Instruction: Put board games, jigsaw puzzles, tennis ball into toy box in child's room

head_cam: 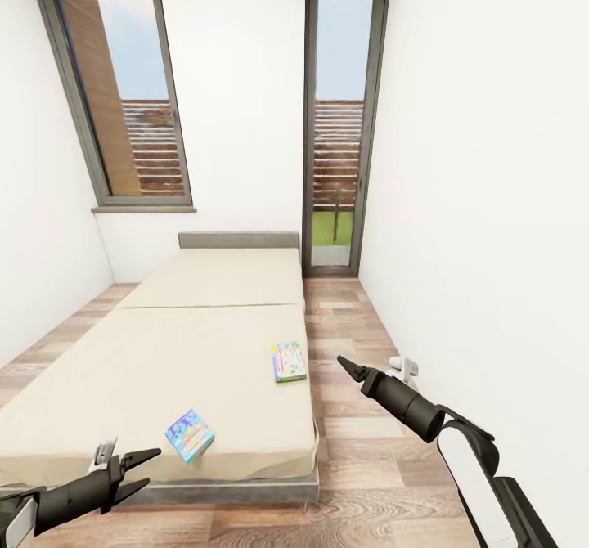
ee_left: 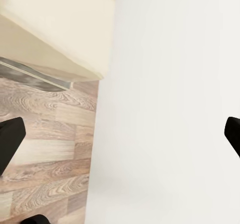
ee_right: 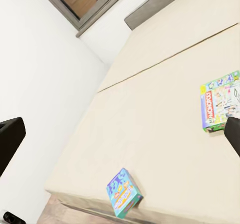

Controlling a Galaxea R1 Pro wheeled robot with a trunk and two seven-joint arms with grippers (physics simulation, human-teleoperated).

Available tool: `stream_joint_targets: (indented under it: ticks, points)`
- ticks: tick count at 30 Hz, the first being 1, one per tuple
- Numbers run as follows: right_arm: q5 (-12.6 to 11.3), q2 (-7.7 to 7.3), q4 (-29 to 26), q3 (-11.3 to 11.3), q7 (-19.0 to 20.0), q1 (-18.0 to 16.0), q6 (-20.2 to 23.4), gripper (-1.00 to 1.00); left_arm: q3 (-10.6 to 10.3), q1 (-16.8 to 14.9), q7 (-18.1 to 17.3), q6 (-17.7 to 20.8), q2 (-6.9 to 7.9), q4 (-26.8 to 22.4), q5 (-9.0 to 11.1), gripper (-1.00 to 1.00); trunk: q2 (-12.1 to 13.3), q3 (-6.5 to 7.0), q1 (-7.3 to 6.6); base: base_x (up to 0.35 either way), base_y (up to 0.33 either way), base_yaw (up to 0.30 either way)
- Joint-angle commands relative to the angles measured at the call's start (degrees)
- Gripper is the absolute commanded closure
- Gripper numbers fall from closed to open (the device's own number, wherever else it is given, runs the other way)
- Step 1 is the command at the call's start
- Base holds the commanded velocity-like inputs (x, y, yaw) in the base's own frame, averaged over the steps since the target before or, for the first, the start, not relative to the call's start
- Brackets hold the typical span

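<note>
Left gripper, low at the near left, spread wide, holding nothing; just beyond it, the near edge of the bed. Right gripper, out over the floor off the bed's right side, tip narrowed to a point in the head view yet fingers well apart in the right wrist view, so judged parted and empty.

Blue board game flat near the bed's near edge, slightly right of and beyond the left gripper, turned at an angle with long axis running far-left to near-right. Closer to the left arm, by the look of it. Green-edged board game farther up by the bed's right edge, long axis running roughly near to far, just left of the right gripper; right arm the nearer there.

Toy box, counter and other toys elsewhere, so likely a grasp on the bed next.
</note>
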Motion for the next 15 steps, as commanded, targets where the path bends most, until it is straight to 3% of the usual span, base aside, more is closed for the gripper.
stream_joint_targets:
  ticks: [1,15]
  points:
    - [-0.14,-0.02,-0.01,0.00,0.04,-0.04,0.21,-1.00,0.00,-0.04,-0.11,0.56,0.01,-0.14,0.15,-1.00,-0.45,-0.25,0.22,0.000,0.000,0.000]
    - [-0.27,-0.45,0.14,-0.02,0.39,-0.04,0.22,-1.00,-0.05,-0.04,-0.28,0.11,0.01,-2.16,0.21,-1.00,-6.06,-2.76,3.30,0.000,0.000,0.000]
